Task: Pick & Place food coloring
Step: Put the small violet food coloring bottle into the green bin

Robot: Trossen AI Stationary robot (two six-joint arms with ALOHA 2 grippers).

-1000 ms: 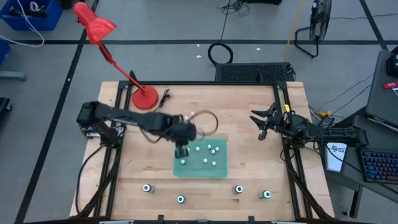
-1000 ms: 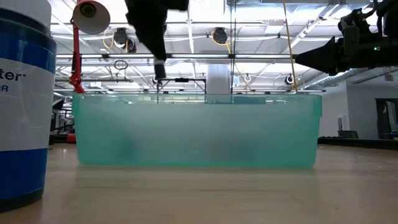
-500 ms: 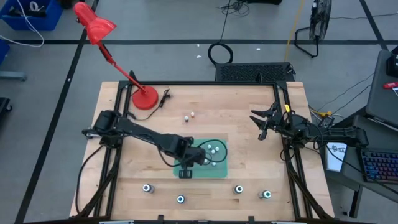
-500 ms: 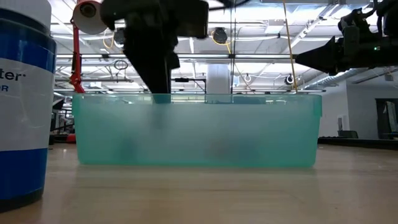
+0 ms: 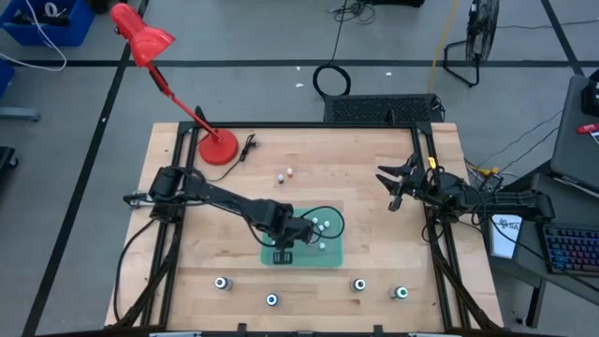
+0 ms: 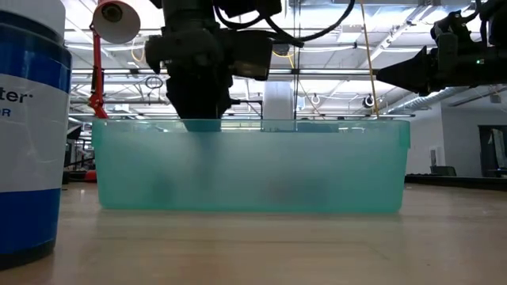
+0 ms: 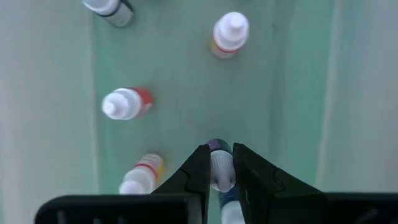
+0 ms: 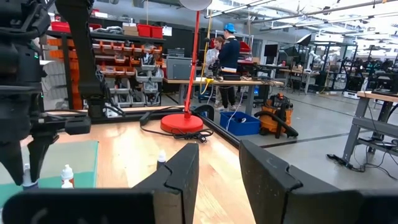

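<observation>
The green tray [image 5: 323, 251] lies mid-table and holds several tiny whitish bottles, among them one [image 7: 230, 33] with a red band. My left gripper [image 5: 284, 251] reaches down into the tray's near-left part [image 6: 202, 119] and is shut on a small whitish bottle [image 7: 219, 169]. Two more tiny bottles [image 5: 284, 175] stand on the wood beyond the tray. Several dark round bottles with teal tops, such as one [image 5: 222, 283], stand along the near edge. My right gripper [image 5: 393, 190] waits open near the right edge [image 8: 217, 149]. My left gripper pinches the small whitish bottle between its two fingers [image 7: 200, 171], just above the bottle's purple band [image 7: 217, 145]. The fingers come from above, pointing down into the tray. Whether the bottle rests on the tray floor I cannot tell.
A red desk lamp [image 5: 217, 148] stands at the table's far-left corner. In the low view a blue-and-white container [image 6: 28, 134] stands close at the left. Bare wood lies between the tray and the right arm. People stand in the room beyond [image 8: 229, 56].
My left arm has swung from over the tray's far-left part toward the near edge, and its gripper has come down from above the rim into the tray. The right arm has kept still.
</observation>
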